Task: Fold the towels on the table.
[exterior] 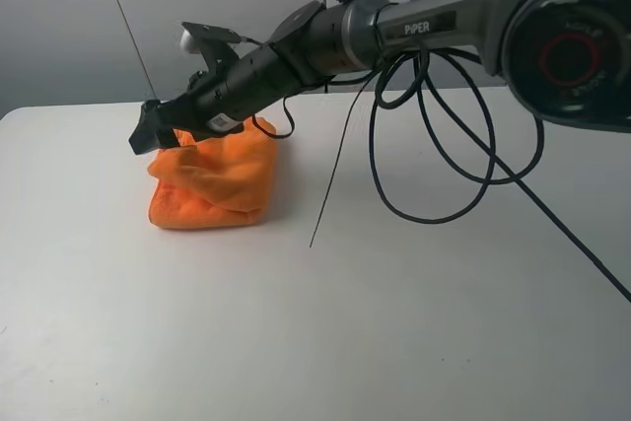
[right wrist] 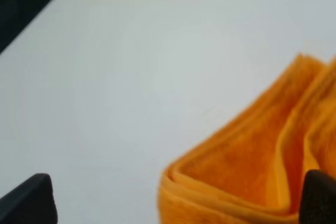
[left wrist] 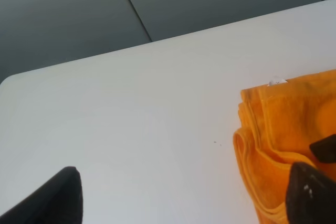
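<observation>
Currently the orange towel sits bunched in several layers near the table's far left corner. My right gripper hangs over its far-left edge, jaws wide, grasping nothing, likely to flatten the fold. My left gripper, also released, waits high above the table, well off to the left.

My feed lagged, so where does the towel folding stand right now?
Done: the orange towel already lies folded into a layered bundle on the table. In hand: the right gripper is open at its top, gripping nothing. Left: perhaps flattening the loose top layer and retracting.
</observation>
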